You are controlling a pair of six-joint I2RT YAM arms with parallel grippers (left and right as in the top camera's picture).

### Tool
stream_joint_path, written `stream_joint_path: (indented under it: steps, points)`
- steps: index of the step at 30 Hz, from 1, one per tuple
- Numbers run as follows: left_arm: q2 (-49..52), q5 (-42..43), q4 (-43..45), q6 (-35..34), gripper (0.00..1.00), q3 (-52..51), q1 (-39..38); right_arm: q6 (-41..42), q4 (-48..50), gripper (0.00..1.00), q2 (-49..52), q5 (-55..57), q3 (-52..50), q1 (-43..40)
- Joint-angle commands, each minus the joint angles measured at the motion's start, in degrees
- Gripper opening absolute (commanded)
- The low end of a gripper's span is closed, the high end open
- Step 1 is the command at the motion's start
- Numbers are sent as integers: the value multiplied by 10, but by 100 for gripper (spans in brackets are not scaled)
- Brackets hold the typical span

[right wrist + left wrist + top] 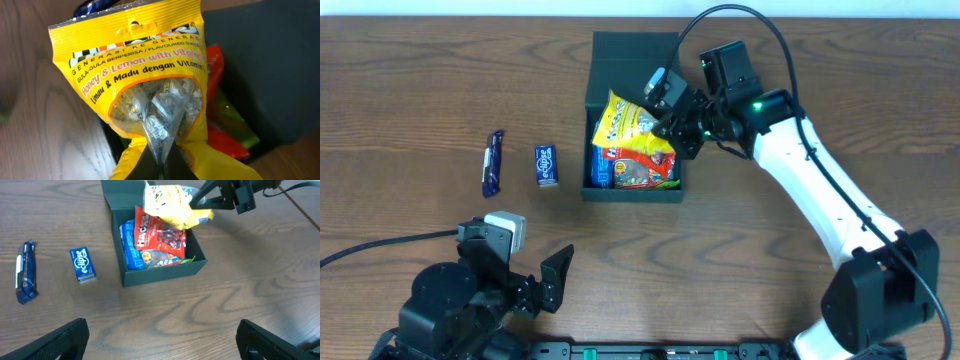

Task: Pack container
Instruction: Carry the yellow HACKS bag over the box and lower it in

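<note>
Overhead shows one container (632, 193), one yellow bag (625, 120), one bar (493, 163), one gum pack (546, 165).

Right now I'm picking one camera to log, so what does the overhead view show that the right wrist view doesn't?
Only overhead: the blue gum pack and most of the dark blue bar lying on the table left of the container, outside it. Only right wrist: the yellow bag with its print, "Honey & Lemon", and wrapped sweets behind its clear window. Both: the right gripper holding that bag over the container, a red packet inside.
</note>
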Motion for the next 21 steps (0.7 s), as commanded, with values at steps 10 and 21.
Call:
stream_joint_path:
  steps: [10, 21]
  points:
    - [-2, -6, -1, 12, 95, 10, 1, -10, 85, 49, 5, 5, -115, 18]
    - [-2, -6, -1, 12, 95, 10, 1, 58, 102, 65, 0, 4, -98, 19]
